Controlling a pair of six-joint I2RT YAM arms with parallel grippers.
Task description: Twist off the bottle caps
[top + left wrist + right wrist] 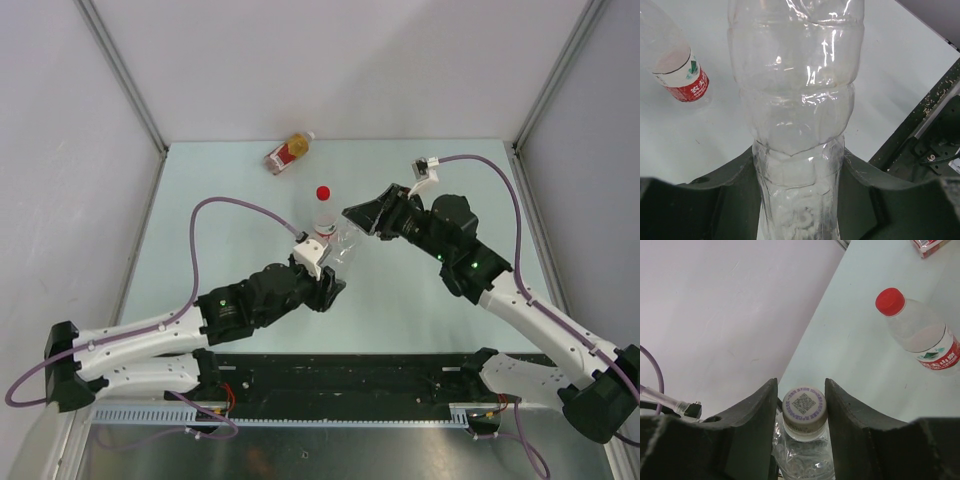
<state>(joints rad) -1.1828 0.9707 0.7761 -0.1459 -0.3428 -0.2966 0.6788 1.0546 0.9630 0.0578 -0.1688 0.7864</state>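
Left gripper (pixel 800 200): we see it clamped on the narrow section of the clear unlabelled plastic bottle (pixel 797 90), which we judge keeps the body from turning.
Right gripper (pixel 801 395): its fingers stand on either side of the white round screw cap (pixel 804 407) and seem to press on it, ready to twist.
Cap's look: ribbed rim, a printed square code on top, seated on the neck.
Where it is: mid-table between the arms, just beside the clear bottle with the red-and-white label (pixel 927 342).
Others waiting: that bottle's bright red cap (pixel 890 301) is on; the short amber-filled bottle (pixel 289 153) lies at the far edge of the pale green table (pixel 200 220).
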